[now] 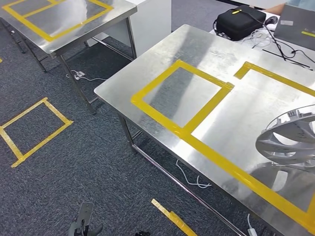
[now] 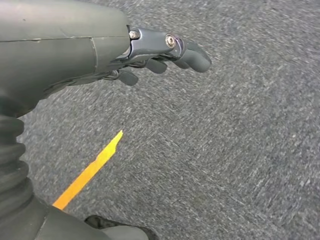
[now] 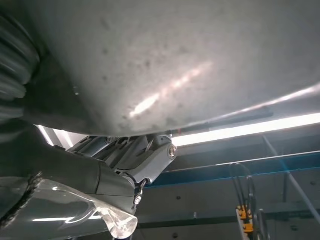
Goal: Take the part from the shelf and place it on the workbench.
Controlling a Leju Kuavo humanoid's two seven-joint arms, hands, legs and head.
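The part [image 1: 291,135], a silver spoked wheel cover, sits at the right edge of the head view, over the workbench [image 1: 208,54] and inside a large outline of yellow tape [image 1: 237,172]. Whether it rests on the steel or hangs just above it cannot be told. In the right wrist view its grey underside [image 3: 170,60] spreads across the upper part of the picture, and the right hand [image 3: 147,160] reaches up against it with fingers pressed to its lower face; it seems to hold the part, though the grip itself is hidden.

The left hand [image 2: 162,52] hangs over grey carpet [image 2: 234,150] with nothing in it, fingers loosely apart and slightly bent. A strip of yellow tape lies on the carpet below it.

A smaller tape square [image 1: 182,96] is marked on the bench to the left of the part. At the far end lie a black case [image 1: 239,20], cables and a laptop [image 1: 297,24]. A second steel table [image 1: 67,19] stands at upper left. No writing or label is legible anywhere.
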